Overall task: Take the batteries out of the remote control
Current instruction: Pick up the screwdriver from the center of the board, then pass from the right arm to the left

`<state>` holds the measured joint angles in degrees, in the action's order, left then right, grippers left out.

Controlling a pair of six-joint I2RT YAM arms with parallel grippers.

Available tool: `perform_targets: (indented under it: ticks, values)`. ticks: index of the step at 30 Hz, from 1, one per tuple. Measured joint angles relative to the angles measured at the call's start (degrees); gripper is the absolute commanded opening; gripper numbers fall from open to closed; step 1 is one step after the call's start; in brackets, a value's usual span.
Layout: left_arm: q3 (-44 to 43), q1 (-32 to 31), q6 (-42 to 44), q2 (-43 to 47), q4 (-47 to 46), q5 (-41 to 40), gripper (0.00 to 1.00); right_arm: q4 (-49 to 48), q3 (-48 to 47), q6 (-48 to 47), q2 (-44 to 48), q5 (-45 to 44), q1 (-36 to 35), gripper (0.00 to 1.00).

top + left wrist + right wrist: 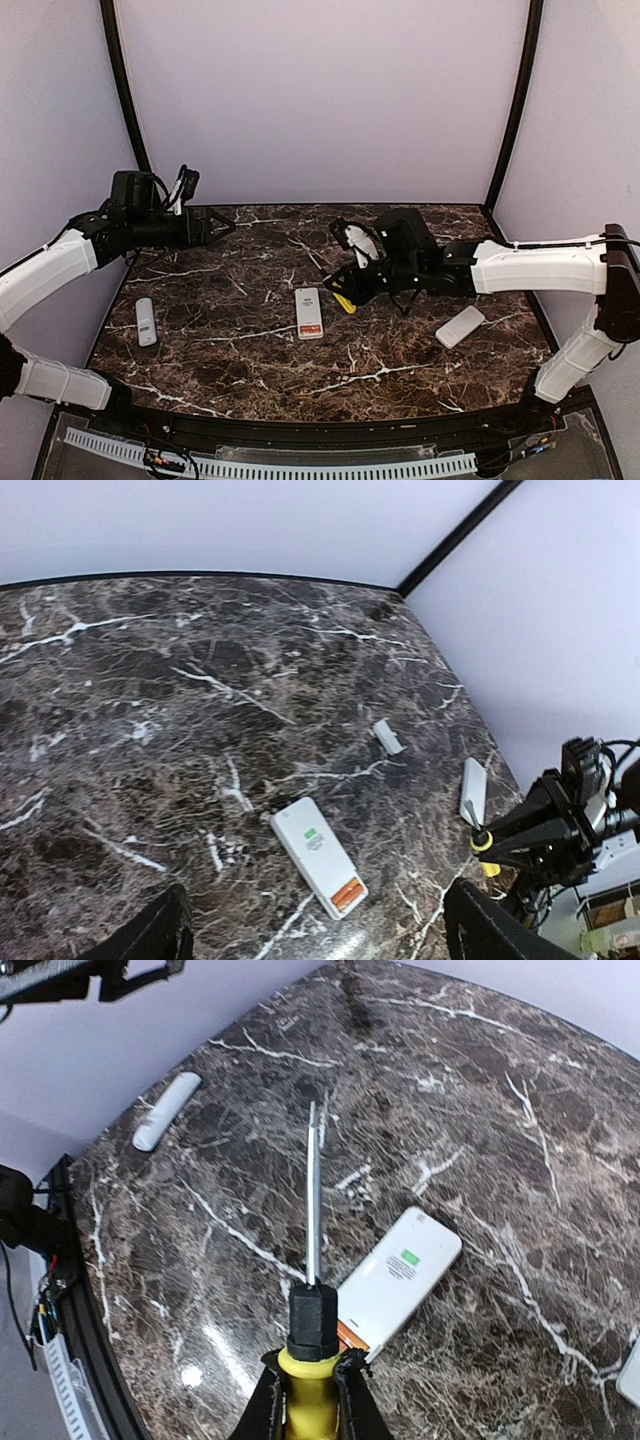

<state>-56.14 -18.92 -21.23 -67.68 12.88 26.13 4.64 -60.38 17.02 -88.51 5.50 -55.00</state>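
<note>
Table [150, 680]: dark veined marble.
Remote [318, 857]: white, lower centre, orange-red patch at near end.
White piece [388, 735]: right of centre, apart from it.
Right gripper [505, 842]: right edge, clamping yellow screwdriver [484, 842].
Left gripper [315, 915]: 2 fingers spread, lower corners.

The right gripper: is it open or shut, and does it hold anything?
Shut on the screwdriver: in the right wrist view, the right gripper clamps both sides of its yellow handle.

A yellow-handled screwdriver [315, 1325] points across the marble table [230, 350].
</note>
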Motion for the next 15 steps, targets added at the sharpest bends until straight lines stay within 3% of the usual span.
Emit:
perform_targets:
  ticks: [15]
  values:
    - [1.8,-10.5,-6.9,-0.3,-12.3,16.1,0.9,-4.3,-8.7,1.1,0.6,23.8,1.2,0.0]
